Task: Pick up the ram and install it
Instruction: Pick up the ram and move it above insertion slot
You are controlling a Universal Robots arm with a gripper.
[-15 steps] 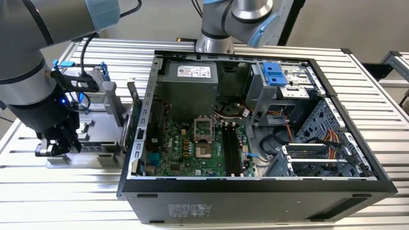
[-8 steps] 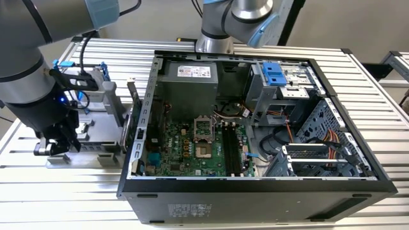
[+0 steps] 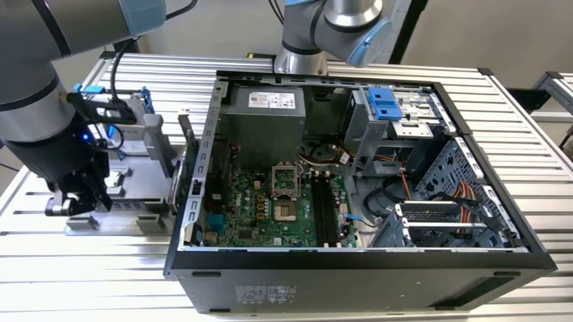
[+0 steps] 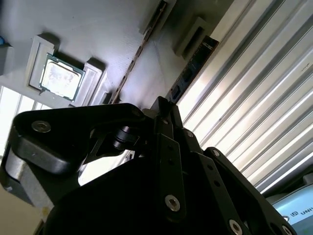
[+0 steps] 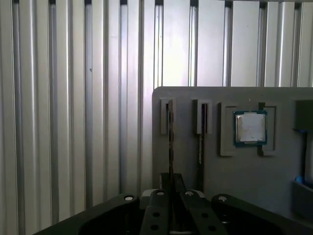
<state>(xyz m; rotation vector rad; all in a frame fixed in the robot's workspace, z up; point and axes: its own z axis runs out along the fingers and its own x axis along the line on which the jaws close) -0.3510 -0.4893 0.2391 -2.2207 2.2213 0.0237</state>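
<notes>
Fingers (image 5: 178, 183) are closed down on the ram (image 5: 169, 139), pinching the thin stick edge-on where it sits in line with its slot in the grey holder (image 5: 244, 186). Just beside the fingers a second stick (image 5: 200, 142) stands in the next slot, with the square processor (image 5: 250, 128) beyond it. Well apart from the fingers, the open computer case (image 3: 358, 282) rests on the ribbed counter (image 3: 80, 282).

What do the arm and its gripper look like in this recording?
The arm is a thick grey tube with a light-blue joint cap and black cables running alongside. The gripper is black, built from flat linked bars pinned with silver screws.
</notes>
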